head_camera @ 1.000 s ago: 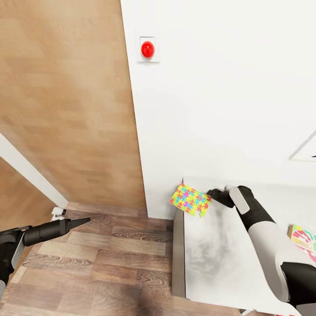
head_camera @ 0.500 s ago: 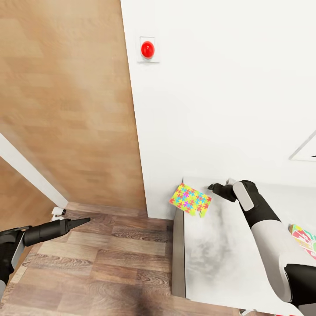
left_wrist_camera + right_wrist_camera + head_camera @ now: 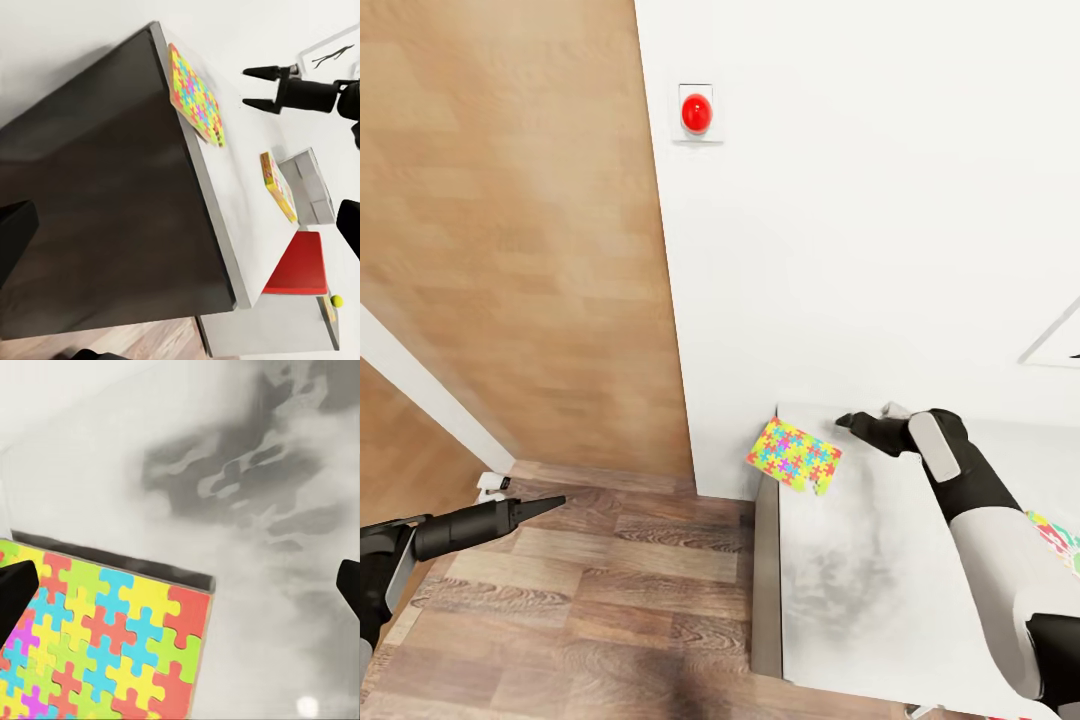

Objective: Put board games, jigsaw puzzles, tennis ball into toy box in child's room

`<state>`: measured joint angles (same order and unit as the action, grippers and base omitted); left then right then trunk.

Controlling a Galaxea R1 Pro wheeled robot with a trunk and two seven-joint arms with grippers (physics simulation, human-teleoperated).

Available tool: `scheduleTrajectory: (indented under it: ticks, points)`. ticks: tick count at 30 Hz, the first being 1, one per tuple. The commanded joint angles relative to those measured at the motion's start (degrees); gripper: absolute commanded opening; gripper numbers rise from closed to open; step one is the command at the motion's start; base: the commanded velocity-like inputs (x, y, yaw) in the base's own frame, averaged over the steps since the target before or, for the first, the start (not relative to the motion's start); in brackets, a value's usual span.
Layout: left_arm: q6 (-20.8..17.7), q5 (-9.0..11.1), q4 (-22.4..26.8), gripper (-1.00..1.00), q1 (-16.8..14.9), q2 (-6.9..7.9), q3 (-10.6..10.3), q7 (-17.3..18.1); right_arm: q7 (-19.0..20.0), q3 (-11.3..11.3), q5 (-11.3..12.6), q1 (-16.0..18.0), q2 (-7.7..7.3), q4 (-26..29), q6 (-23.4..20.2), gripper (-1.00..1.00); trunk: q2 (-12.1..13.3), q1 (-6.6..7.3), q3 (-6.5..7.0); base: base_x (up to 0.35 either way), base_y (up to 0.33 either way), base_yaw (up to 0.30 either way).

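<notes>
One jigsaw puzzle (image 3: 794, 456) lies at the left corner of the pale table (image 3: 840, 590), partly over the edge; the right wrist view looks down on this puzzle (image 3: 105, 637). My right gripper (image 3: 844, 420) hovers just to its right, open and empty, and its spread fingers (image 3: 259, 73) show in the left wrist view. My left gripper (image 3: 557, 500) hangs open over the wood floor, far left of the table. Farther along the table sit a colourful flat box (image 3: 279, 187) and the grey toy box (image 3: 311, 180); the small tennis ball (image 3: 337, 301) is on other furniture past the red chair.
A white wall with a red button (image 3: 697, 112) stands behind the table. A wooden door panel (image 3: 510, 250) fills the left. A red chair seat (image 3: 300, 264) sits by the table's far part. Wood floor (image 3: 610, 600) lies open to the table's left.
My right gripper has drawn back from the puzzle's edge, moving right and slightly toward the wall. The puzzle stays in place. The left arm has not moved.
</notes>
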<state>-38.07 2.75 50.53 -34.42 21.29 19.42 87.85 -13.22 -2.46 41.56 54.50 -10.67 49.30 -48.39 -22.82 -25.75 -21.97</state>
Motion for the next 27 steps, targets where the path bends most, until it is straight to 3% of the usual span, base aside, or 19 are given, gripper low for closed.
scheduleTrajectory:
  ticks: [1, 8, 20, 24, 27]
  points:
    - [-0.6, 0.0, 0.0, 1.00, 0.0, 0.01, 0.0, 0.2, 0.6, -0.1, 1.5, -1.2, -0.55, 1.8, -0.6, 1.00, -0.1, -0.03, -0.09, 0.000, 0.000, 0.000]
    - [-0.6, 0.0, 0.0, 1.00, 0.0, -0.01, -0.1, 0.2, 3.7, -0.3, 5.5, -7.4, -1.90, 13.1, -4.0, 1.00, -0.1, -0.03, -0.09, 0.000, 0.000, 0.000]
    - [-0.6, 0.1, 0.0, 1.00, 0.0, -0.02, -0.1, 0.2, 4.6, -0.5, 14.0, -18.9, -2.09, 29.5, -6.0, 1.00, -0.1, -0.03, 0.02, 0.000, 0.000, 0.000]
    - [-0.6, 0.1, 0.0, 1.00, 0.0, -0.02, -0.1, 0.2, 6.9, -2.0, 15.5, -23.1, -2.03, 33.7, -5.7, 1.00, -0.1, -0.03, 0.31, 0.000, 0.000, 0.000]
    - [-0.6, 0.1, 0.0, 1.00, 0.0, -0.02, -0.1, 0.2, 12.1, -4.5, 15.9, -26.4, -1.92, 34.8, -5.5, 1.00, -0.1, -0.03, 0.56, 0.000, 0.000, 0.000]
